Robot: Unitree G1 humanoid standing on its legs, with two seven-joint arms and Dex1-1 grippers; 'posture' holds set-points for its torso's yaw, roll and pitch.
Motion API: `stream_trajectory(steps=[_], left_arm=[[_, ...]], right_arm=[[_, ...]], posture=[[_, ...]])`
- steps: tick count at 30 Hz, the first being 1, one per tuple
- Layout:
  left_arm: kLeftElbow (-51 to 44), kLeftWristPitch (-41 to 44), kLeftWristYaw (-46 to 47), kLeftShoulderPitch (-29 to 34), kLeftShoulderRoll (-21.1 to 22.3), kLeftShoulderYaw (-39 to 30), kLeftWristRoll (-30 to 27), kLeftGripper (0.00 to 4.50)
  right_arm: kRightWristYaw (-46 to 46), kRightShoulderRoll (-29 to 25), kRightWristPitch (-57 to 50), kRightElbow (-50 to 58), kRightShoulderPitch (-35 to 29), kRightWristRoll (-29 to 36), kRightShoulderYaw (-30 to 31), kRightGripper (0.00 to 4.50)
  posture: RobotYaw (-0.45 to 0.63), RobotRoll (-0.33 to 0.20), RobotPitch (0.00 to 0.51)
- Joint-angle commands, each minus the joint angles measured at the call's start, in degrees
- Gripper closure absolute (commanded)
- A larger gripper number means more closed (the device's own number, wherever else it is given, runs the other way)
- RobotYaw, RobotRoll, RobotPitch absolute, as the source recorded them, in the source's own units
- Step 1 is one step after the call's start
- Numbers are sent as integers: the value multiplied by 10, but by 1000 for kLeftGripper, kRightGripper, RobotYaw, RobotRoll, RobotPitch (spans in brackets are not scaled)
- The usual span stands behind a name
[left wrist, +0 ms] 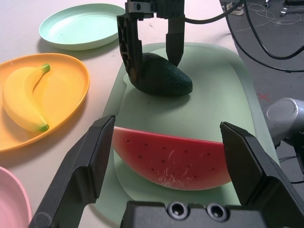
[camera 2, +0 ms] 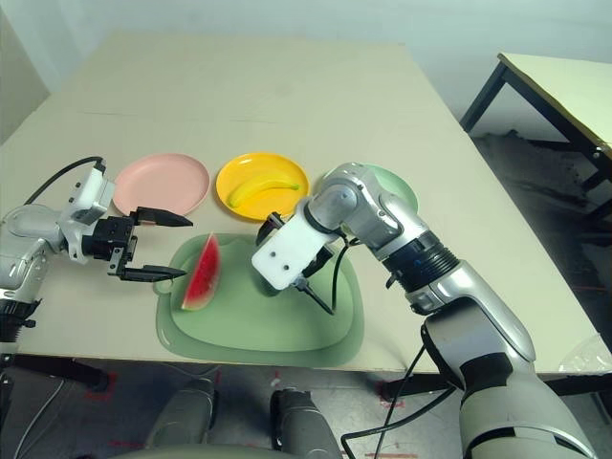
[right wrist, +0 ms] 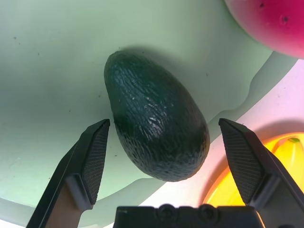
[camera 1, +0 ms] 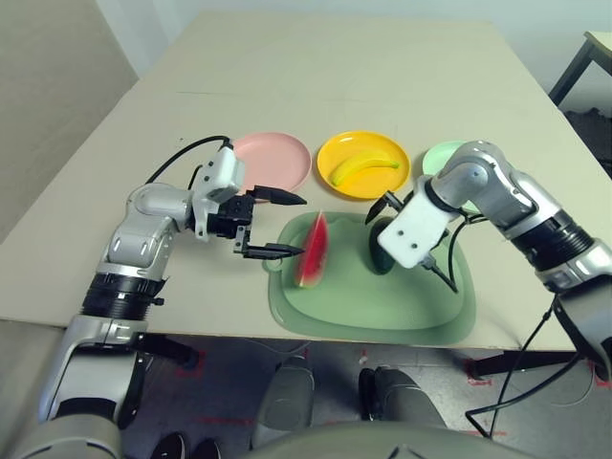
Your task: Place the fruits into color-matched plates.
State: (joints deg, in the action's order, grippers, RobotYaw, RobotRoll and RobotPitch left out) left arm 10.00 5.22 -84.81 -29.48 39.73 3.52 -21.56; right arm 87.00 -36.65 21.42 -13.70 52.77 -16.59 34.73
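Observation:
A red watermelon wedge with green rind stands on the left part of a pale green mat. My left gripper is open just left of it, with the wedge straight ahead of its fingertips. A dark green avocado lies on the mat's far middle. My right gripper hangs open over it, one finger on each side. The yellow banana lies in the yellow plate. The pink plate holds nothing. The mint green plate is partly hidden behind my right arm.
The three plates stand in a row just beyond the mat. A black cable from my right wrist hangs over the mat's right side. The beige table top stretches far beyond the plates. Another table stands at the far right.

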Motion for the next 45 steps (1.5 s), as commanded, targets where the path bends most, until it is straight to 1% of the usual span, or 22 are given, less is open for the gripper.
stream_trajectory(steps=[1, 4, 6, 7, 8, 12, 14, 17, 18, 19, 25, 28, 29, 30, 31, 34, 35, 36, 38, 41, 42, 45], left_arm=[[-4, -8, -4, 8, 6, 7, 7, 0], [-5, -9, -3, 10, 6, 8, 7, 0], [-6, -8, -3, 11, 6, 7, 6, 0], [-5, -5, -1, 10, 5, 5, 4, 0], [-5, -3, 1, 9, 4, 3, 2, 0], [-1, 0, 3, 5, 5, 0, -1, 0], [1, -1, 2, 3, 6, 0, 0, 0], [4, -2, 1, 1, 6, 1, 1, 0], [5, -2, 0, 0, 5, 2, 1, 0], [5, -2, 0, -1, 5, 2, 2, 0], [8, -1, 0, -8, -2, 10, 4, 0], [7, 0, -1, -9, -4, 11, 4, 0], [7, 1, -2, -9, -5, 12, 4, 0], [8, 1, -2, -10, -6, 14, 4, 0], [8, 1, -3, -10, -6, 14, 4, 0], [16, -1, -6, -16, -11, 20, 6, 0], [18, -2, -7, -18, -13, 23, 6, 0], [20, -3, -7, -20, -14, 24, 6, 0], [25, -6, -10, -24, -17, 28, 8, 0], [28, -7, -11, -29, -21, 31, 8, 0], [30, -7, -12, -30, -22, 31, 9, 0], [32, -7, -15, -34, -23, 31, 8, 0]], right_arm=[[4, 1, -1, 1, -8, -4, 6, 30], [8, 1, -9, 2, -9, -2, 5, 30], [10, 1, -13, 3, -10, -1, 5, 302], [11, 1, -16, 5, -11, 0, 4, 360], [11, 1, -16, 5, -11, 0, 4, 621], [12, 1, -23, 5, -13, 0, 3, 1994], [12, 2, -26, 6, -13, 0, 2, 2759], [12, 0, -31, 8, -14, 1, 0, 3684], [12, -1, -32, 9, -14, 2, 0, 4151], [12, -2, -33, 10, -14, 2, -1, 4465], [12, -9, -56, 24, -15, 3, -10, 4465], [15, -23, -77, 44, -14, 4, -18, 4465], [22, -36, -92, 61, -17, 8, -24, 4465], [29, -51, -106, 78, -21, 12, -30, 4093], [34, -61, -116, 92, -25, 15, -34, 3923], [51, -112, -144, 140, -45, 27, -55, 2808], [54, -128, -151, 152, -49, 31, -59, 2373], [55, -137, -156, 159, -51, 34, -61, 2094], [55, -156, -168, 169, -49, 41, -68, 1381], [55, -170, -184, 181, -43, 49, -74, 194], [55, -176, -200, 194, -41, 60, -78, 42], [55, -199, -255, 253, -37, 103, -86, 42]], posture=[[250, 0, 134], [250, 0, 137], [250, 0, 138], [249, 0, 139], [248, 0, 140], [245, 0, 141], [242, 0, 140], [237, 0, 141], [232, 0, 139], [232, 0, 139], [219, 0, 142], [211, 0, 146], [203, 0, 149], [203, 0, 149], [195, 0, 152], [185, 0, 152], [174, 0, 152], [174, 0, 152], [165, 0, 152], [155, 0, 151], [156, 0, 151], [153, 0, 152]])
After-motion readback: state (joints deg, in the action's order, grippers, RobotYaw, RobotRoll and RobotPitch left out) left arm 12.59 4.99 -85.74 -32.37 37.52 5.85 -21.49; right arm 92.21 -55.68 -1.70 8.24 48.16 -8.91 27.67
